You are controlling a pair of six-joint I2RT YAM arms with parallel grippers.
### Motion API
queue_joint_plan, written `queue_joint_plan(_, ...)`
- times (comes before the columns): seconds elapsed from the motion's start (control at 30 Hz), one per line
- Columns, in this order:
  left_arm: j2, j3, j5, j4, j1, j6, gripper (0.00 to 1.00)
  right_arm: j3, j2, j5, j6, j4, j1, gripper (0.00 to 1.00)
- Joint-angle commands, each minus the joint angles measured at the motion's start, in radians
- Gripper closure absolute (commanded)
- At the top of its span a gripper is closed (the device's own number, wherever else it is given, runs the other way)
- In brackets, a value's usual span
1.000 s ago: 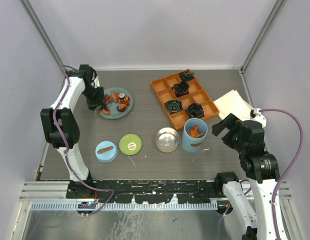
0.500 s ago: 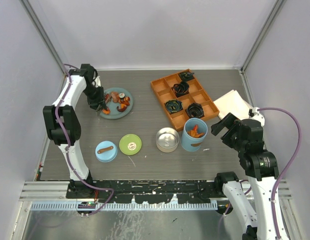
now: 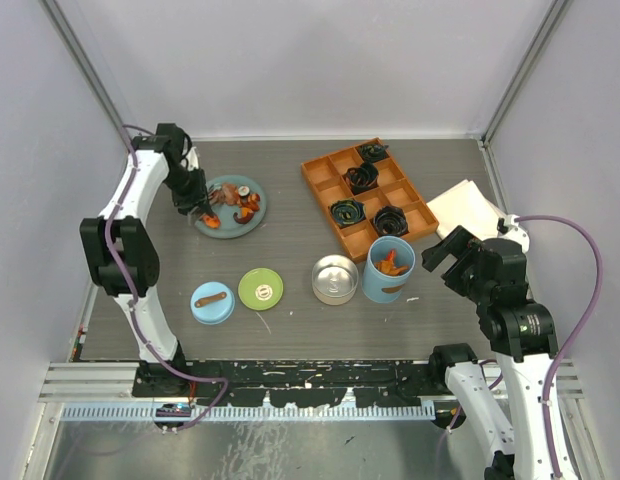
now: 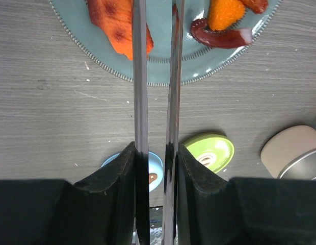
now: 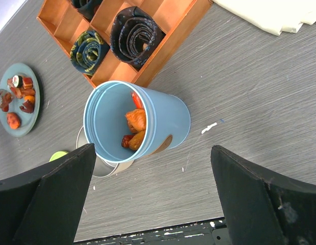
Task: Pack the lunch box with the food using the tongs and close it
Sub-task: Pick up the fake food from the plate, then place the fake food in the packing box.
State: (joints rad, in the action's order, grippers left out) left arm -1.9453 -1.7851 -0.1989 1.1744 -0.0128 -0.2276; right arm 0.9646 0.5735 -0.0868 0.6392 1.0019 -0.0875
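My left gripper [image 4: 155,153] is shut on the tongs [image 4: 140,76], whose two slim arms run close together up over the teal plate [image 4: 163,66]; their tips pass out of the wrist view. Food [image 4: 117,25] lies on the plate, an orange chunk right against the left tong arm. From above, the left gripper [image 3: 190,193] stands at the left rim of the plate [image 3: 235,226]. The light-blue cylinder [image 3: 388,270] holds food [image 5: 136,122]. Beside it sits the steel tin [image 3: 334,279]. The green lid [image 3: 261,289] and blue lid [image 3: 212,302] lie nearer. My right gripper [image 5: 153,153] hangs open and empty.
An orange compartment tray [image 3: 367,197] with black coils stands at the back right. A folded white cloth [image 3: 468,210] lies by the right wall. Walls close in the table on the left, back and right.
The tongs' arms have been squeezed closer together. My left gripper has shifted slightly toward the back at the plate's left edge. The right arm has not moved.
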Motion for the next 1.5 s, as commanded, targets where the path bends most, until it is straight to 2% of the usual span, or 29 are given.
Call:
queue_joint_plan(0.0, 0.115, -0.013, -0.023, 0.014, 0.004, -0.020, 0.94, 0.015, -0.013, 0.001, 0.011, -0.037, 0.003, 0.00)
queue_joint_plan(0.3, 0.223, 0.032, -0.093, 0.068, -0.033, -0.038, 0.94, 0.019, -0.022, 0.012, 0.019, -0.034, 0.002, 0.00)
queue_joint_plan(0.47, 0.350, 0.125, -0.138, 0.034, -0.222, -0.115, 0.93, 0.018, -0.026, 0.018, 0.025, -0.037, 0.003, 0.00)
queue_joint_plan(0.63, 0.456, 0.234, -0.150, -0.085, -0.452, -0.333, 0.91, 0.022, -0.036, 0.017, 0.025, -0.029, 0.003, 0.00)
queue_joint_plan(0.77, 0.491, 0.314, -0.156, -0.182, -0.607, -0.472, 0.90, 0.022, -0.047, 0.016, 0.025, -0.021, 0.003, 0.00)
queue_joint_plan(0.9, 0.476, 0.335, -0.112, -0.203, -0.721, -0.529, 0.90, 0.021, -0.056, 0.009, 0.023, -0.013, 0.003, 0.00)
queue_joint_plan(1.07, 0.446, 0.371, -0.139, -0.272, -0.806, -0.581, 0.90, 0.016, -0.063, 0.001, 0.019, -0.010, 0.002, 0.00)
queue_joint_plan(1.17, 0.423, 0.358, -0.113, -0.260, -0.851, -0.584, 0.89, 0.010, -0.065, 0.002, 0.019, -0.008, 0.003, 0.00)
queue_joint_plan(1.33, 0.416, 0.390, -0.068, -0.234, -0.863, -0.585, 0.89, 0.005, -0.070, -0.007, 0.016, -0.005, 0.004, 0.00)
queue_joint_plan(1.47, 0.412, 0.380, -0.021, -0.231, -0.872, -0.568, 0.83, -0.001, -0.068, -0.003, 0.018, -0.007, 0.003, 0.00)
